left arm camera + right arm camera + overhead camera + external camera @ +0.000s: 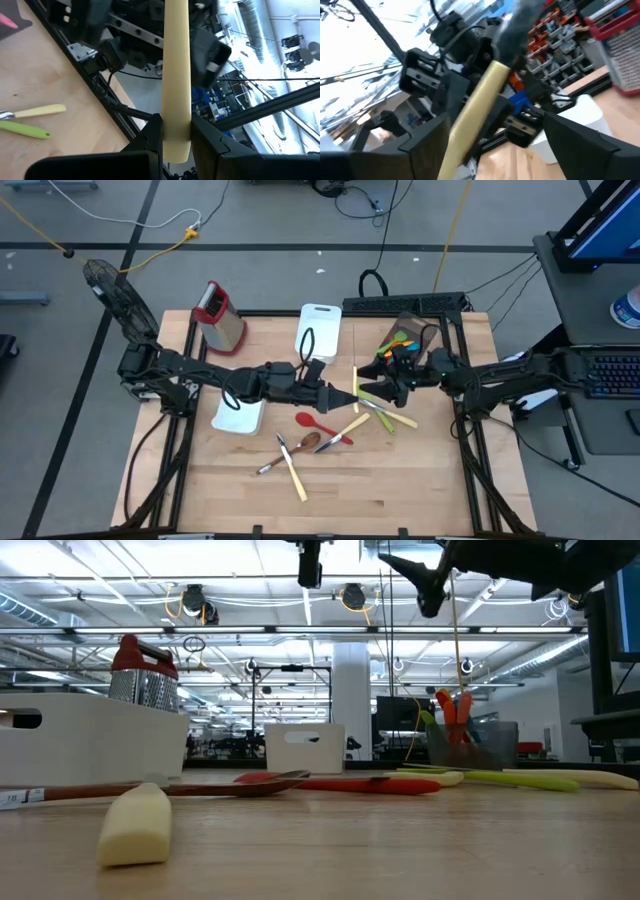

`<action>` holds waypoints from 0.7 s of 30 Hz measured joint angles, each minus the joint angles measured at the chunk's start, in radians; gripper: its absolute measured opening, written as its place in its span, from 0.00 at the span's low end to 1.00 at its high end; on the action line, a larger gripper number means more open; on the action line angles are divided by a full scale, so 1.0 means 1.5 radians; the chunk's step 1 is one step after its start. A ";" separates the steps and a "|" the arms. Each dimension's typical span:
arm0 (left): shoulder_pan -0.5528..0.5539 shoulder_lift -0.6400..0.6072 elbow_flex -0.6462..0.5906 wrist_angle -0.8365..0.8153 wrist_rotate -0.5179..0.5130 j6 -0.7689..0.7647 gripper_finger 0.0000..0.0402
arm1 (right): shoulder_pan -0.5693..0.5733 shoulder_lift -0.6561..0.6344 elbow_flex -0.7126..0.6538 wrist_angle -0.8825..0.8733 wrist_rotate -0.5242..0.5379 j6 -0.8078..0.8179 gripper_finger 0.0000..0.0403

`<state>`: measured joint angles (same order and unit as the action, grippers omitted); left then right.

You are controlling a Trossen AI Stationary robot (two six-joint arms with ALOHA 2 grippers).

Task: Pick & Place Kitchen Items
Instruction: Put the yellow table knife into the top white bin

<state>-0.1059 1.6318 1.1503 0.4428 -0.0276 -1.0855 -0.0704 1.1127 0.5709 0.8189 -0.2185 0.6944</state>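
Step in hand: handover of one long cream plastic knife (176, 80), raised over mid-surface between both arms. Left end effector (176, 135) clamped on its near end; right end effector (392, 383) spread wide around the far part, not gripping. Next move, as judged: right closes before left lets go. Arms: both stretched inward, meeting above the wooden surface (400, 480)

Cream knife (176, 75) is held level (clamped at its near end); other utensils (325, 430) lie scattered.
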 joint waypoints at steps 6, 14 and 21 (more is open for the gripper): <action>0.000 0.000 0.000 -0.003 0.001 0.003 0.14 | 0.000 0.037 0.038 0.000 -0.036 0.001 0.79; 0.000 0.000 0.000 -0.005 0.003 0.010 0.14 | 0.000 0.053 0.050 0.000 -0.048 0.006 0.76; 0.010 0.000 0.000 -0.005 0.006 0.011 0.14 | 0.000 0.053 0.050 0.000 -0.047 0.023 0.62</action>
<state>-0.0914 1.6318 1.1503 0.4355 -0.0187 -1.0685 -0.0700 1.1923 0.6464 0.8188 -0.2888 0.7288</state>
